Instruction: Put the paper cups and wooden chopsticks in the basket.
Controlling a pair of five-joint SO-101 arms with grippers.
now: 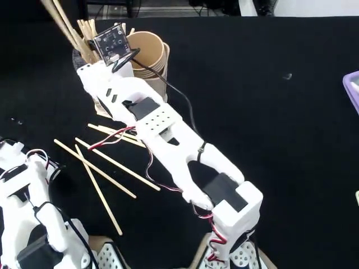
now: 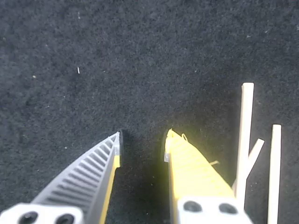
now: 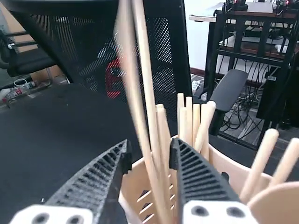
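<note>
Right tool (image 3: 149,142) hangs just above the basket (image 3: 133,184). Its jaws are parted, and two long chopsticks (image 3: 140,70) stand between them. These lie close against one jaw, with a gap showing on the other side. They are smeared in the right wrist view, and their lower ends are hidden behind the jaws and the basket wall. In the high view they slant up and are cut off by the frame's upper edge. More chopsticks (image 3: 191,116) stand upright inside the basket, with only their top ends showing above the rim.

From above, the right arm (image 1: 168,134) and its camera cover most of the basket. The paper cups (image 1: 147,47) sit nested inside it, their lower part hidden behind the arm. How many cups are stacked there is hard to make out.

Left tool (image 2: 142,137) is open with nothing between its jaws, low over the black desk (image 1: 269,112). Three stick ends (image 2: 245,121) lie just beside one jaw, their far lengths cut off. Several loose chopsticks (image 1: 106,162) lie scattered on the desk between the two arms, some partly under the right arm.
</note>
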